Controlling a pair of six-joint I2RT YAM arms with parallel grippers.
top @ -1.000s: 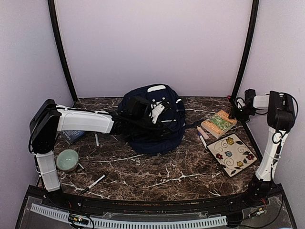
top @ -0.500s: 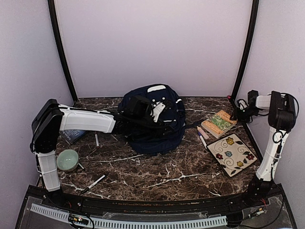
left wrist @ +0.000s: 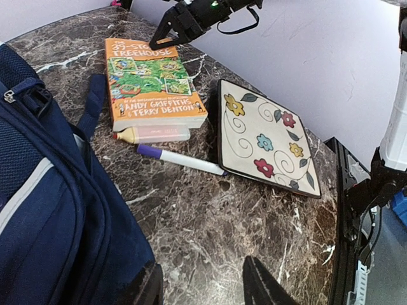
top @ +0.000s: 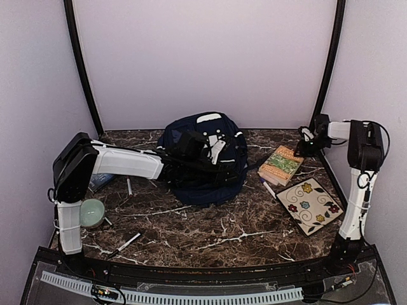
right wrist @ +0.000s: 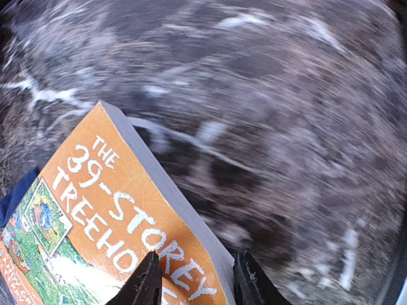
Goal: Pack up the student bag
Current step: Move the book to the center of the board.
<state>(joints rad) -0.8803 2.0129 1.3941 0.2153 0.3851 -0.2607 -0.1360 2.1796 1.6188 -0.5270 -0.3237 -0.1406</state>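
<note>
Right pincer (right wrist: 196,264) stoops over the far corner of the orange paperback "The 39-Storey Treehouse" (left wrist: 152,82). Its two fingers stand either side of the book's edge. The wrist view is smeared, so it cannot be told whether the pads bite on the cover or merely straddle it.

Across the book from this pincer, and well apart from it, sits the student bag (top: 222,181), a navy backpack slumped on the marble table (left wrist: 210,222). The left pincer (left wrist: 203,283) is pressed close against the bag, jaws apart with only bare marble showing between them, one finger just beside the blue fabric. Nothing is seen in its grasp.

Ahead of the left pincer, between it and the right one, lie a purple-capped marker (left wrist: 181,159), a thick pink crayon-like stick (left wrist: 152,134) tucked against the book's near edge, and a square floral plate (left wrist: 264,143) set apart from the book.

By the look of it, the step in hand is the sliding of the book, the first of these loose items bound for the bag, along the table toward it. The next move likely calls for the right pincer to keep sliding the book along the table toward the bag, the marker and stick shifting with it. It would then carry the book toward the left pincer's side, where the bag's mouth must be held wide enough to receive it. No view shows that opening clearly.
</note>
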